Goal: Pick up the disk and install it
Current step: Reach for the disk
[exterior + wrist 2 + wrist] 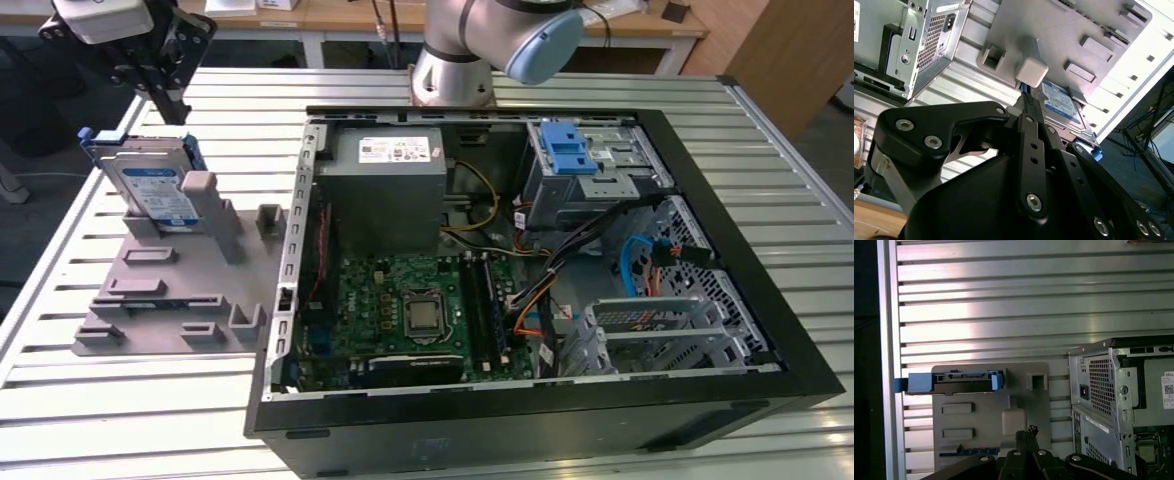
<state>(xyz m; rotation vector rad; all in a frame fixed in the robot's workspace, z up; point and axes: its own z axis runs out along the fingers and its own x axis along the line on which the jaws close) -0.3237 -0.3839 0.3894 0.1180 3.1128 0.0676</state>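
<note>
Currently, the end effector (174, 112) is held closed and empty just above the disk (150, 190), which is stood upright in a grey fixture (160, 300) at the exterior view's left.

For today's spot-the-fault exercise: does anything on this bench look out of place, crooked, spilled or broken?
Nothing looks spilled or broken. The one thing out of place is the disk, which stands on edge in the grey holder beside the open computer case rather than inside it. The gripper hangs above it, shut and empty.

Ribbed metal table (120, 420), matt plastic fixture (160, 300), metal disk (147, 190)
</note>
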